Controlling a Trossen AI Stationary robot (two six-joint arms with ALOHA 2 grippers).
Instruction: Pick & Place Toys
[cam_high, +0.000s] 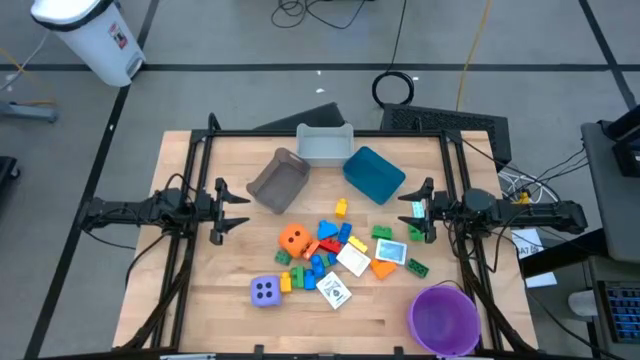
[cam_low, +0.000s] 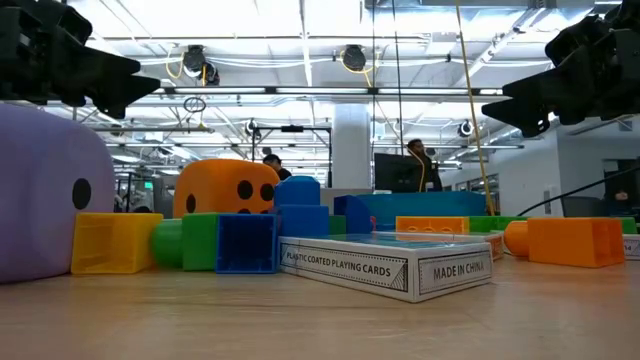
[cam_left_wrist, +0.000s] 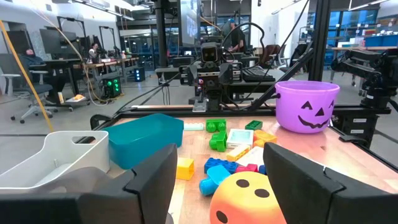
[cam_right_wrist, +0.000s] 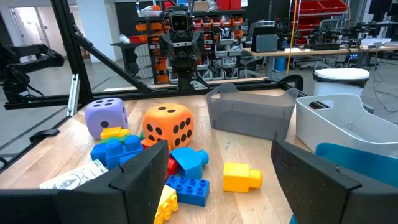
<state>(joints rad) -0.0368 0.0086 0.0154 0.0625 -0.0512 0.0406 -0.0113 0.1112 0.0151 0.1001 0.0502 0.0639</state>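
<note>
The toys lie in a loose heap at the middle of the desk (cam_high: 200, 290), between the two arms. The orange die (cam_high: 292, 238) sits at the heap's left edge, touching red and blue bricks (cam_high: 322, 262). The purple die (cam_high: 265, 291) stands a little apart toward the front left, with a yellow brick (cam_high: 286, 282) just beside it. One yellow brick (cam_high: 341, 208) lies alone on the far side of the heap, near the blue bin (cam_high: 374, 174). Two white cards (cam_high: 353, 260) lie among the bricks, and a card box (cam_high: 335, 291) rests at the front of the heap. Green bricks (cam_high: 416, 267) lie at the right side.

The left hand (cam_high: 232, 210) hovers above the desk to the left of the heap, fingers apart and holding nothing. The right hand (cam_high: 412, 218) hovers at the heap's right, fingers apart too and empty.

Behind the heap lie a brown bin (cam_high: 279, 181), turned at an angle, a grey bin (cam_high: 325, 145) and the blue one. A purple bowl (cam_high: 443, 318) stands at the front right corner.
</note>
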